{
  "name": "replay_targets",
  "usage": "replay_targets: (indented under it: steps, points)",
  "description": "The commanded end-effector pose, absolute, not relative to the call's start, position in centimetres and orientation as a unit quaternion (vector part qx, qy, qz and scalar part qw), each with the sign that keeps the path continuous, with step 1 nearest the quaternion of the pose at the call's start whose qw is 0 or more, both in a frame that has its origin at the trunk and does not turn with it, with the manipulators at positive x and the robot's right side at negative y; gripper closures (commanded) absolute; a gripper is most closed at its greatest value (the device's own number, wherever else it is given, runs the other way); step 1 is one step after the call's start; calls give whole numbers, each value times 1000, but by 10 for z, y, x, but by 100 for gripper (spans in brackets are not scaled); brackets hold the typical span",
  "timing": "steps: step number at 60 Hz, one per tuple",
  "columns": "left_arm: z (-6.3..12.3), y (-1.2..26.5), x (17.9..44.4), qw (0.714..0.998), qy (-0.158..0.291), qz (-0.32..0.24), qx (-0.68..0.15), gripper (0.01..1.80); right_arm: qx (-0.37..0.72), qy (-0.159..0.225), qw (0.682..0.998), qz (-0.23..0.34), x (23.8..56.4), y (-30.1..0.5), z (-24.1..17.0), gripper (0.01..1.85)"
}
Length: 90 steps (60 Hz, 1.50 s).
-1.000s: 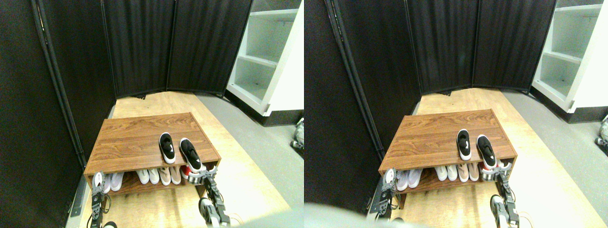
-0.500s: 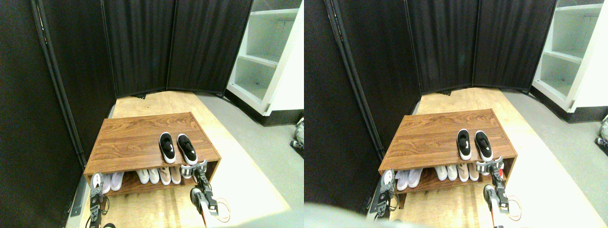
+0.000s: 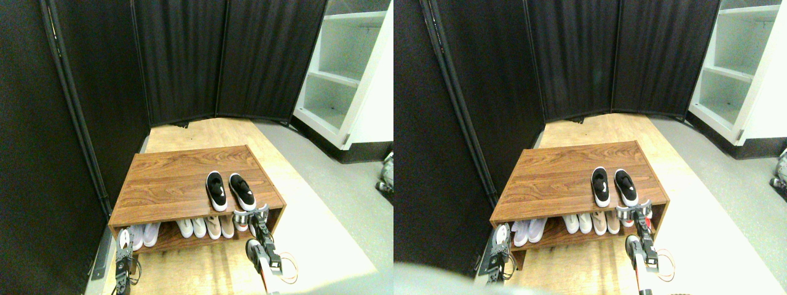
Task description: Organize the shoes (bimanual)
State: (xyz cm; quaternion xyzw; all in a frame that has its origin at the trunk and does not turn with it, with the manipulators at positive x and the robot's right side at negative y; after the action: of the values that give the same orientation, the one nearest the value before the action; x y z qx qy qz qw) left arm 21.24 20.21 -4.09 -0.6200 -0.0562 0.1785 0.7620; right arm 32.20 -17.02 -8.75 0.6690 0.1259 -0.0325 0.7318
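1. The shoes are sitting side by side on the wooden surface, just above and behind the right pincer, so the pairing is looking nearly done.
2. The right pincer is spreading wide, holding nothing; the left pincer I cannot tell.
3. No readable writing; only a white mark, perhaps a logo.

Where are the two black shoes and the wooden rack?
Left black shoe (image 3: pixel 216 190): stereo pair view, its black upper.
Right black shoe (image 3: pixel 242 190): stereo pair view, its black upper.
Wooden rack (image 3: pixel 166 184): stereo pair view, bare top board.
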Motion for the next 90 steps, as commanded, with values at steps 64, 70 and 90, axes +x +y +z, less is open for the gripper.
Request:
replay_targets:
  steps: [64,70,90]
  points:
    - [-31,209,213,765,-86,155,-619,180,670,109,734,13,321,-161,-56,32]
    - [-31,210,213,765,-88,154,-619,180,672,109,732,2,325,-161,-65,30]
    - [-33,210,217,763,-86,153,-622,180,680,105,726,-7,329,-164,-74,31]
